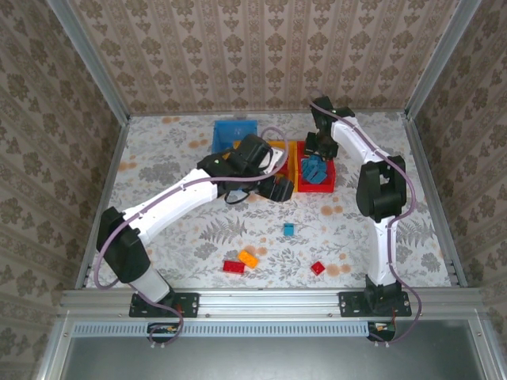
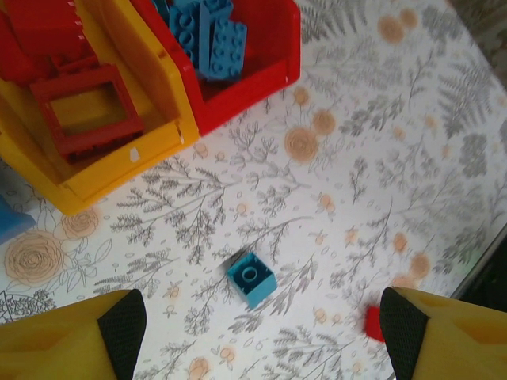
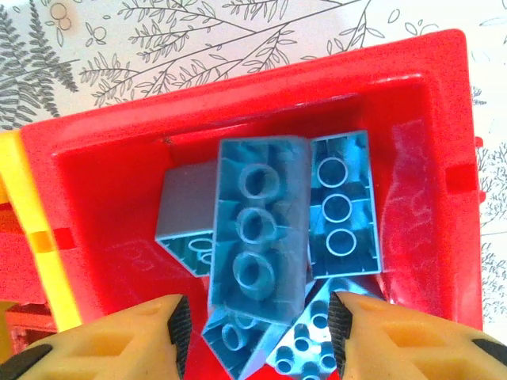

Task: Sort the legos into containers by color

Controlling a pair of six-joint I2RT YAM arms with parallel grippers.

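My right gripper (image 3: 257, 328) is open over the red container (image 3: 103, 198), which holds several blue legos. A long blue lego (image 3: 257, 229) lies studs-down on top of that pile, between the fingers but clear of both pads. My left gripper (image 2: 261, 324) hangs open above the table, with a small blue lego (image 2: 252, 279) lying between and ahead of its fingers, untouched. The yellow container (image 2: 119, 150) holds red frame legos (image 2: 87, 107). In the top view the right gripper (image 1: 317, 146) is at the red container (image 1: 315, 176), and the left gripper (image 1: 281, 188) is just to the left of it.
The blue container (image 1: 234, 131) stands at the back, left of the yellow one. Loose on the table nearer the arms are a blue lego (image 1: 289, 229), an orange one (image 1: 249, 257) and two red ones (image 1: 233, 266) (image 1: 318, 268). A red lego (image 2: 374, 323) lies by my left gripper's right finger.
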